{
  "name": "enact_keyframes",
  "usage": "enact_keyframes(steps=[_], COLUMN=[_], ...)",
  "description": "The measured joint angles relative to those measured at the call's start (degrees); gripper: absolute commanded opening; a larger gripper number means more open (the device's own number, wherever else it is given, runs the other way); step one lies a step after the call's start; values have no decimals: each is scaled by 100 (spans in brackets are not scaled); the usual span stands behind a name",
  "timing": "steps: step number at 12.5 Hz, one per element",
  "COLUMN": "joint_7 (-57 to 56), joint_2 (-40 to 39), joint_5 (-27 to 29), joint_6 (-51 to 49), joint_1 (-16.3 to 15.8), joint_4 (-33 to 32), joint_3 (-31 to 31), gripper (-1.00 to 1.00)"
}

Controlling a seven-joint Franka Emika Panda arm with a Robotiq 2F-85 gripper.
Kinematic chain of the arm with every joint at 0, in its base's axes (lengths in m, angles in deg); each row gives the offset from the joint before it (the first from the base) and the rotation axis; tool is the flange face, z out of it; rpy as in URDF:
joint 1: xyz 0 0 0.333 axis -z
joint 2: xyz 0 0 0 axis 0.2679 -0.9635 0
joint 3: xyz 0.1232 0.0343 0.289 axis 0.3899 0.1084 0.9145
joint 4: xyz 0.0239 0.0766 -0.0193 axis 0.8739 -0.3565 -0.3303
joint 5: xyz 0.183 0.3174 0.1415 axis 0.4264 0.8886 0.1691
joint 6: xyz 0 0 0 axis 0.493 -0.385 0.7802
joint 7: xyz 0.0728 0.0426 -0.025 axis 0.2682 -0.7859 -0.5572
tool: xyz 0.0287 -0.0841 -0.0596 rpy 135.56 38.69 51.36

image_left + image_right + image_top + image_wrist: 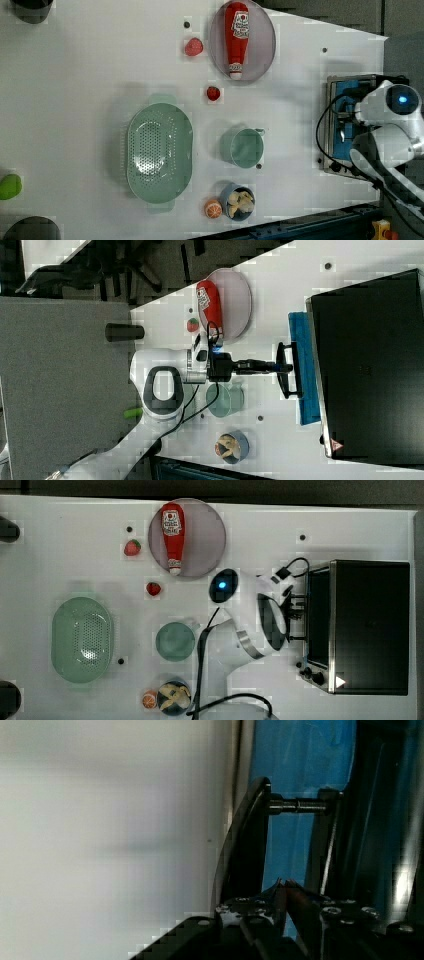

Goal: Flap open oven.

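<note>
Now, arm angled steeply down toward the oven (370, 365) — gripper (284, 367) clenched on its bar handle (289, 371), door slightly ajar.

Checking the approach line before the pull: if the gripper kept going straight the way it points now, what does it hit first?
The gripper points steeply down toward the oven and is already at the door's bar handle. Going straight on, it would likely meet the blue glass door behind the handle first, though the depth there is unclear.
</note>
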Motion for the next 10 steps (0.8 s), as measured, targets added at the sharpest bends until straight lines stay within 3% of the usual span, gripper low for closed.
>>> enact_keyframes(steps=[6, 10], joint_7=[974, 1709], joint_2=[-1392, -1915], joint_5=[-366, -369], joint_6=[129, 64], joint_1=[-526, -696], joint_4=[134, 224], joint_3=[332, 388], gripper=[-65, -65])
